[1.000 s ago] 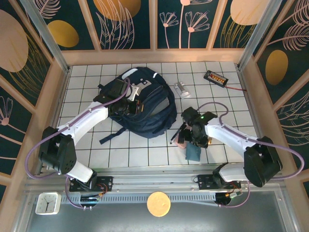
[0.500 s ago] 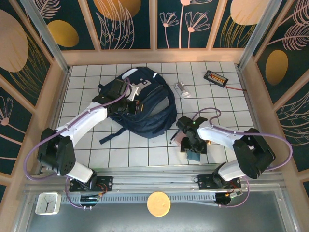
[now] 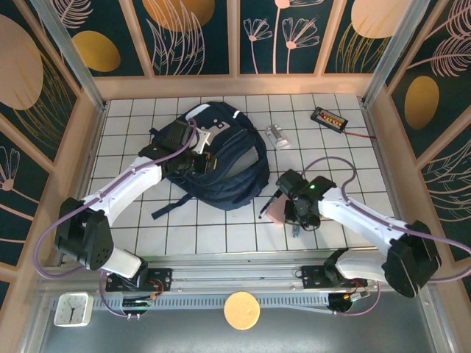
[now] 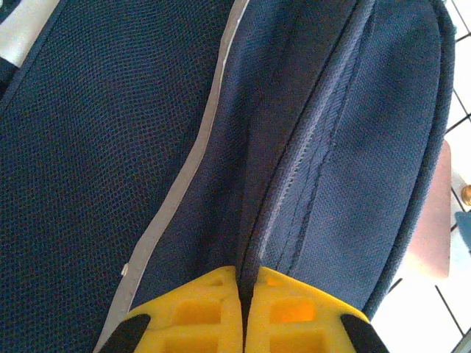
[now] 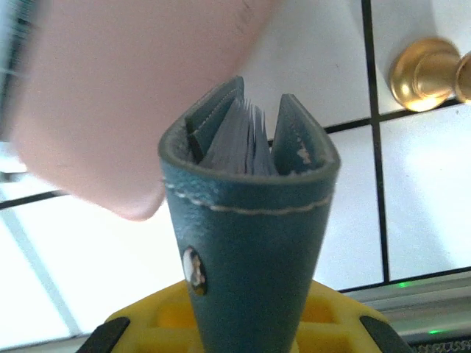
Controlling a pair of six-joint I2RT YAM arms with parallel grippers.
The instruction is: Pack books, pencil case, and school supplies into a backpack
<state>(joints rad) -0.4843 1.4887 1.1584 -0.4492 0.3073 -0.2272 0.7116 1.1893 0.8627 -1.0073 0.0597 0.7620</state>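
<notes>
Fabric of the navy backpack (image 3: 228, 173), spread toward 11 o'clock on the table (image 3: 346, 158), is pinched at a seam fold by the clenched left tool (image 4: 243, 312). At the backpack's 4 o'clock, the teal notebook (image 5: 246, 220) is grasped by the right tool (image 5: 246, 323), with the pink pencil case (image 5: 110, 95) seen beyond it at 11 o'clock.

Top cam overhead from near edge, facing far; wrist cams close-up; left wrist and top share backpack (image 3: 224, 165).
</notes>
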